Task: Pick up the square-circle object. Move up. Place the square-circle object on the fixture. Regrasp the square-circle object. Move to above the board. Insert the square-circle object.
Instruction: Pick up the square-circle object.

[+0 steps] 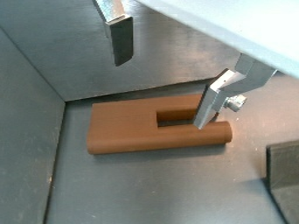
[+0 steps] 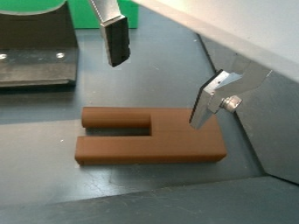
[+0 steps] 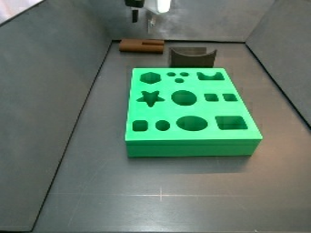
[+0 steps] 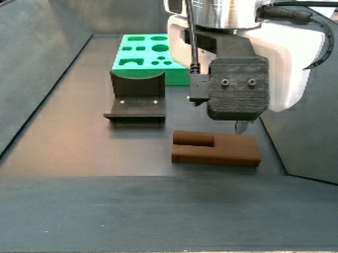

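Square-circle object [image 2: 140, 144], smooth brown slotted block (wood-like), lying flat, tool [image 2: 162, 74] spread wide above it

From here I get only the tip of the gripper [image 3: 144, 8] in a side view, the arm above it cut by the frame. The peg [image 3: 141, 44] under it is small there, but its shape can be read. In both wrist views the gripper's body [image 1: 222, 26] blocks a corner, and in one the fixture [image 1: 284, 166] beside the gripper is cropped to a sliver. In the nearer side view, the board [image 4: 145, 54] behind the gripper is partly hidden by the fixture [image 4: 137, 94].
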